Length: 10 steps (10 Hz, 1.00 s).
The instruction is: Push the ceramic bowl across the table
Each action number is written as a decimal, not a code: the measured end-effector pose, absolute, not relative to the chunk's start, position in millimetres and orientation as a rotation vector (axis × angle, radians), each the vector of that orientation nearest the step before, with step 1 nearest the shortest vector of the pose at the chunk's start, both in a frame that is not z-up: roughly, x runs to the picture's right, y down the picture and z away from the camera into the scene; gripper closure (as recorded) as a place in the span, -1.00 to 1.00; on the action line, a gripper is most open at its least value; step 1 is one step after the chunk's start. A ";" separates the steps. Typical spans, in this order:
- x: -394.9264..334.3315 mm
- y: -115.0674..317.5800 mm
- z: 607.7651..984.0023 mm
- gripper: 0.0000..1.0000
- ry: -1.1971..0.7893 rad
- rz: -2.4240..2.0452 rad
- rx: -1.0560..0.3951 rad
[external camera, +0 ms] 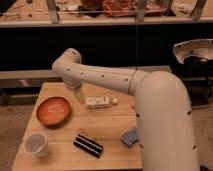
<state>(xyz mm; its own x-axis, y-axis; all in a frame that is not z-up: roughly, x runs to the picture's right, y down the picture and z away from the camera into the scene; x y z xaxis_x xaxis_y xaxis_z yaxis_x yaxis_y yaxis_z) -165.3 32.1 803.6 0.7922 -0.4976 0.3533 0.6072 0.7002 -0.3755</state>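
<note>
The ceramic bowl [53,111], orange-terracotta, wide and shallow, sits on the left part of the light wooden table [112,125]. My white arm reaches in from the right and bends down over the table's back. The gripper [78,96] hangs just right of the bowl's far right rim, between the bowl and a white bottle. It does not touch the bowl.
A white bottle [100,102] lies right of the gripper. A translucent white cup [36,144] stands at the front left. A black striped bar [88,145] lies at the front middle, a blue sponge [130,136] to its right. A dark shelf unit stands behind the table.
</note>
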 end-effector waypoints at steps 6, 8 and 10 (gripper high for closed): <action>-184.6 33.7 816.2 -0.60 -0.249 -0.652 -0.515; -189.8 35.5 819.6 -0.60 -0.250 -0.661 -0.525; -192.3 38.2 822.3 -0.60 -0.255 -0.671 -0.529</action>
<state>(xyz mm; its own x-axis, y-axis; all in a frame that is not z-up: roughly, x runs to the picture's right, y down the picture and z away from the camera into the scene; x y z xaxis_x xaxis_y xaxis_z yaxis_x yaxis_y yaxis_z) -192.3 38.2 822.3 0.7591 -0.5224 0.3884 0.6486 0.6586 -0.3816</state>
